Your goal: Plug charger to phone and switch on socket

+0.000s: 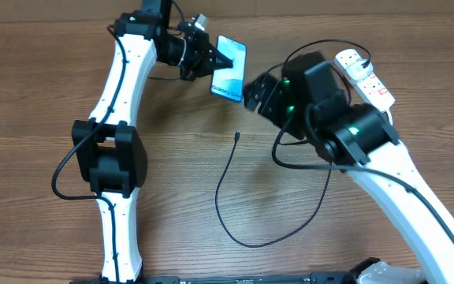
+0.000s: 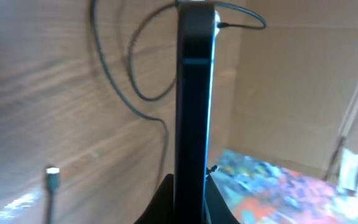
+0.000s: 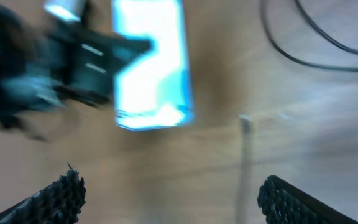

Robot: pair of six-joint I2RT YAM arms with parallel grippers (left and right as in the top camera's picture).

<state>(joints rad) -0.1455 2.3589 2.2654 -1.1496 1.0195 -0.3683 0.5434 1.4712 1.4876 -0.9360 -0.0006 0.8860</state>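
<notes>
phone (image 2: pixel 194 112) edge-on, close in the left wrist view, clenched in the left end effector (image 1: pixel 210 60); right end effector (image 3: pixel 173 205) released.

overhead: phone at 12 o'clock, lit blue screen tilted toward the right arm (image 1: pixel 385 158). right end effector at 1 o'clock, spread wide, holding nothing, near the phone but apart. charger (image 1: pixel 225 185): connector tip loose on the desk (image 1: pixel 38 95) near centre, cable looping toward 6 o'clock, then back up under the right arm. socket (image 1: pixel 365 75) at 2 o'clock by the far desk edge; switch position too small to tell.

No legible text, except "Galaxy" on phone (image 1: pixel 228 68).
</notes>
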